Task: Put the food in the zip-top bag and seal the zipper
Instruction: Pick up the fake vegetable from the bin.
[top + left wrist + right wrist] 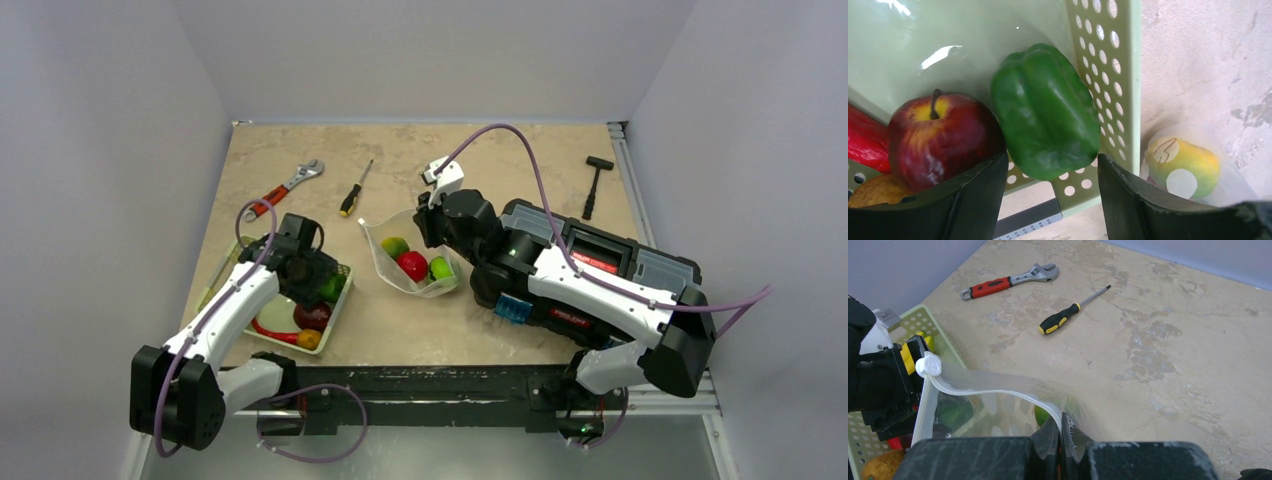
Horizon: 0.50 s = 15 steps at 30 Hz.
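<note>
Left wrist view: your left gripper [1050, 165] stands jaws apart astride the green pepper [1045, 107], which leans on the basket [1128, 75] wall, and its slick, rounded skin could squirt out of an off-centre pinch. Your right gripper [1062, 432] pinches the zip-top bag [973, 382] by its mouth edge just beside the basket; that hold seems thin, and a slip would collapse the mouth.

Green pepper [1045, 112] and apple [940, 137] glossy smooth plastic. Basket [1108, 75] matt perforated plastic. Zip-top bag [998, 405] clear shiny film. Table [1208, 60] matt, mottled stone look. Wrench [1008, 282] bare metal, red grip. My left gripper [1050, 167] matt black plastic.
</note>
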Available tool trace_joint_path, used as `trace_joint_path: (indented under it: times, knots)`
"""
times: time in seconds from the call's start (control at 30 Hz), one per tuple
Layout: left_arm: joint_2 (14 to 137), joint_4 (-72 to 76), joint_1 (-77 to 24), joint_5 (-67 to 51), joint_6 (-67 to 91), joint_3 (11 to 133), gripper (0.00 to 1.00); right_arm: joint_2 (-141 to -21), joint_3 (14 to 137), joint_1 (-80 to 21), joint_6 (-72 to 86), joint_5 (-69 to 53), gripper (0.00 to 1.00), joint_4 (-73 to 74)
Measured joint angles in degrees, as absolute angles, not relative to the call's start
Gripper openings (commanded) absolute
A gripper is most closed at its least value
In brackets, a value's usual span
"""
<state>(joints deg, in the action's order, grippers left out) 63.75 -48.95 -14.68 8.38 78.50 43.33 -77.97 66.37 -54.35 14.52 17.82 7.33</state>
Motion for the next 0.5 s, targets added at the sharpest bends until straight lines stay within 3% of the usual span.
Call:
trace_joint_path:
  times: [0.23, 0.5]
  knots:
    - [65.4, -47.7, -14.6, 8.8, 79.9, 42.3, 0.66, -77.8, 66.1, -54.3, 15.2, 17.6, 0.0, 7.5]
    - [67.8, -46.7, -14.6, 10.4, 80.1, 42.0, 0.8, -77.6, 66.0, -54.3, 15.8, 17.0, 0.0, 7.8]
